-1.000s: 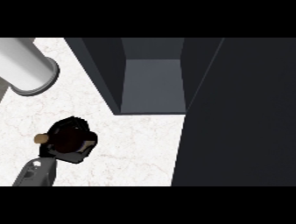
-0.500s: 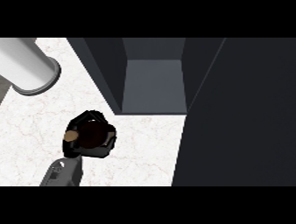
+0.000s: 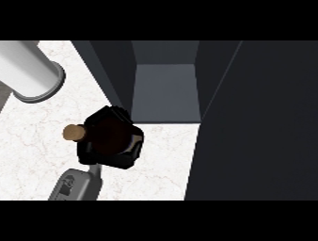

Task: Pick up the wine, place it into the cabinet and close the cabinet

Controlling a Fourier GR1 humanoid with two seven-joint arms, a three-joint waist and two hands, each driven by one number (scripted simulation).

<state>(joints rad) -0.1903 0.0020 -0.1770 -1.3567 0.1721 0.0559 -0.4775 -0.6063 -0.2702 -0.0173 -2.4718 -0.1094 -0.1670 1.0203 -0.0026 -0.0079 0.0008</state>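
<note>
Head view shows the left hand [image 3: 120, 159] a little left of the frame's centre, on a grey forearm [image 3: 77, 184] that comes up from the lower edge. Its black fingers are curled round the wine bottle [image 3: 108, 135], so the hand is closed on it and hides much of the dark body. The bottle's tan cork [image 3: 72, 132] sticks out of the hand toward the left of the frame. I cannot tell if the bottle touches the white marble counter [image 3: 30, 141] or is held above it.

The bottle is outside the cabinet [image 3: 165, 92], just below and left of its opening. The cabinet stands open in the upper middle of the frame, with dark walls and a bare grey floor inside. Its door [image 3: 266, 122] is a large dark panel that fills the right side of the frame. A white cylinder [image 3: 19, 66] lies in the upper left, well apart from the hand.
</note>
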